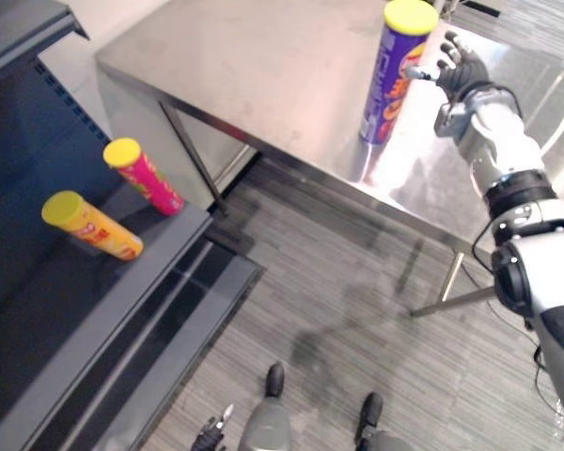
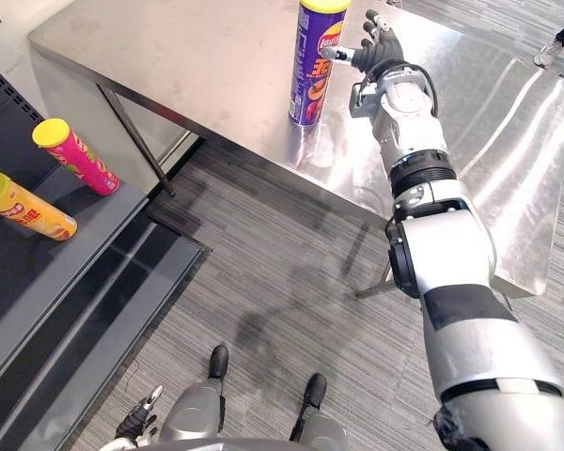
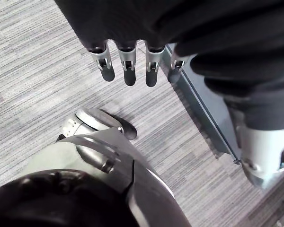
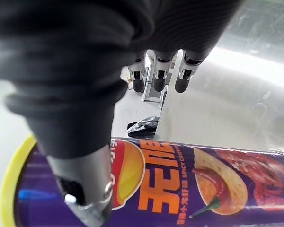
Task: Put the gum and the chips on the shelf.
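The purple chips can (image 1: 387,80) stood upright on the bench (image 1: 244,66), the right robot hand (image 1: 459,68) just beside its top with fingers spread, gripping nothing. The left robot hand (image 3: 128,66) hung over the floor (image 3: 33,71), fingers relaxed and empty. A yellow can (image 1: 92,225) and a pink can (image 1: 146,177) stood on the shelf (image 1: 94,310).

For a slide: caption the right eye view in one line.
Open right hand beside the upright purple chips can on the table; a red can and a yellow can on the shelf.

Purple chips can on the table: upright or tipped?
Upright: purple can stands on its base on the steel table, yellow lid up; right hand open beside it.
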Robot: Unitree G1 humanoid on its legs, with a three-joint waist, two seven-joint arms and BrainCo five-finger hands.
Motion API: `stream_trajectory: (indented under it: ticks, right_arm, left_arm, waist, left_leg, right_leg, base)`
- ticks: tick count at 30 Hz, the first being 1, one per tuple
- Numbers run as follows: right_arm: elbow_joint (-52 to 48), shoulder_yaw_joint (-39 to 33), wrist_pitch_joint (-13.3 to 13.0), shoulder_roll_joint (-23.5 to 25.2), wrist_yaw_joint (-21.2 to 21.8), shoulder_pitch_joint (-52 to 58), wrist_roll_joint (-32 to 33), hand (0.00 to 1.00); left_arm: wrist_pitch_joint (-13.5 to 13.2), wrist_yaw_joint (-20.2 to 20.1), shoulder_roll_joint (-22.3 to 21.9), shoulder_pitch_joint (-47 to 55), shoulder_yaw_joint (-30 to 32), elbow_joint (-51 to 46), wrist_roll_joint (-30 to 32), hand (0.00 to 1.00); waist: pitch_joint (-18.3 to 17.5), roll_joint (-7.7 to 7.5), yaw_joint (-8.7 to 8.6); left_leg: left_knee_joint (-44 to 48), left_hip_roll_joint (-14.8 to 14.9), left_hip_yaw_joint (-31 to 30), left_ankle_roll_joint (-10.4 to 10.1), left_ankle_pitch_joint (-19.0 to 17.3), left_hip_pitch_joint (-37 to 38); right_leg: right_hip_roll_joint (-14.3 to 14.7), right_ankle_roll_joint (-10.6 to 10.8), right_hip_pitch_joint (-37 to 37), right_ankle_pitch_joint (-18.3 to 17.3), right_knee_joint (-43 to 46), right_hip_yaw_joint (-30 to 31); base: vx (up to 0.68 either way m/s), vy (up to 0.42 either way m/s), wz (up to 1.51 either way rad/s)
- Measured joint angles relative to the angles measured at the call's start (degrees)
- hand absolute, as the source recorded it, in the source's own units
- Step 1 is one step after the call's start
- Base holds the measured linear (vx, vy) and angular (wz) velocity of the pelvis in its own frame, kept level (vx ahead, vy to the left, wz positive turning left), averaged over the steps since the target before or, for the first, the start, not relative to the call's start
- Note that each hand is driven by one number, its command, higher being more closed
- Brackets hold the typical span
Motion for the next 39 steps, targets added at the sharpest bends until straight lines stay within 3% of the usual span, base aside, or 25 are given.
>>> stream_trajectory:
  ticks: [13, 39]
  right_arm:
    - [2.35, -0.30, 0.06, 0.00, -0.31, -1.39, -2.38, 0.00]
    - [2.34, 0.34, 0.20, 1.00, -0.55, -6.29, -3.50, 0.00]
  left_arm:
    - [-0.05, 0.06, 0.75, -0.77, -1.48, -0.07, -0.01, 0.00]
    - [-0.06, 0.95, 1.14, -3.90, -1.38, -0.46, -0.08, 0.00]
  waist:
    - [1.49, -0.78, 0.08]
    - [5.73, -1.67, 0.85]
  left_leg:
    - [-3.35, 0.08, -1.34, -0.72, 2.82, 0.02]
    - [-2.62, 1.56, -2.73, -1.39, 3.37, -3.96]
  right_leg:
    - [0.23, 0.32, -0.35, -1.70, -0.31, -0.84]
    - [1.71, 0.31, -3.28, -1.71, -0.36, -1.46]
  base:
    - [-0.02, -0.012, 0.05]
    - [0.01, -0.001, 0.01]
